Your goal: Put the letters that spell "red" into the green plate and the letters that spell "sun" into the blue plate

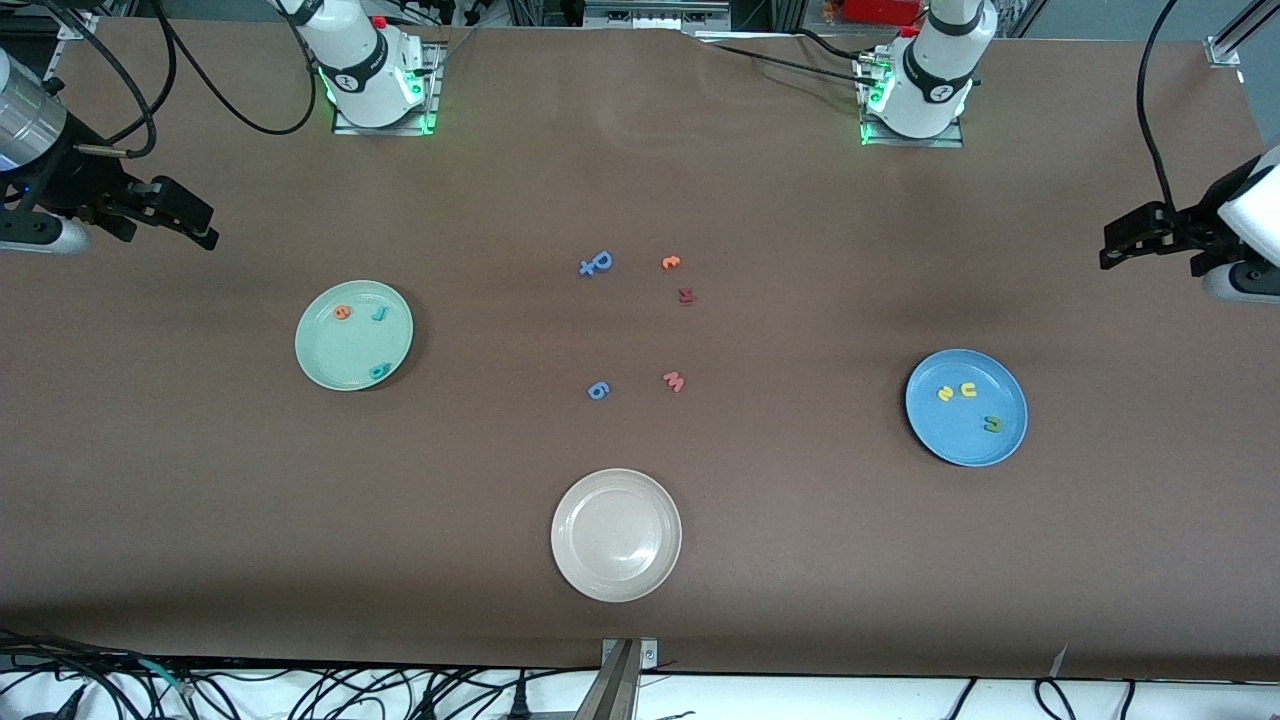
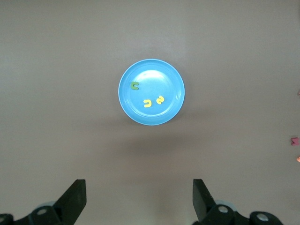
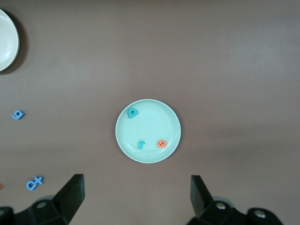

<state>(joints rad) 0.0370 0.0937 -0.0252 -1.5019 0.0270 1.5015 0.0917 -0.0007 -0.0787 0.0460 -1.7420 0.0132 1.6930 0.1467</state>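
The pale green plate holds an orange "e", a thin teal "r" and a teal "d". In the blue plate lie a yellow "s", a yellow "u" and a green "n". My right gripper hangs open and empty over bare table at the right arm's end, with the green plate in its wrist view. My left gripper hangs open and empty over bare table at the left arm's end, looking at the blue plate.
A whitish-beige plate sits near the front camera, with nothing in it. Loose letters lie mid-table: three blue pieces, an orange one, a dark red one and a pink "w".
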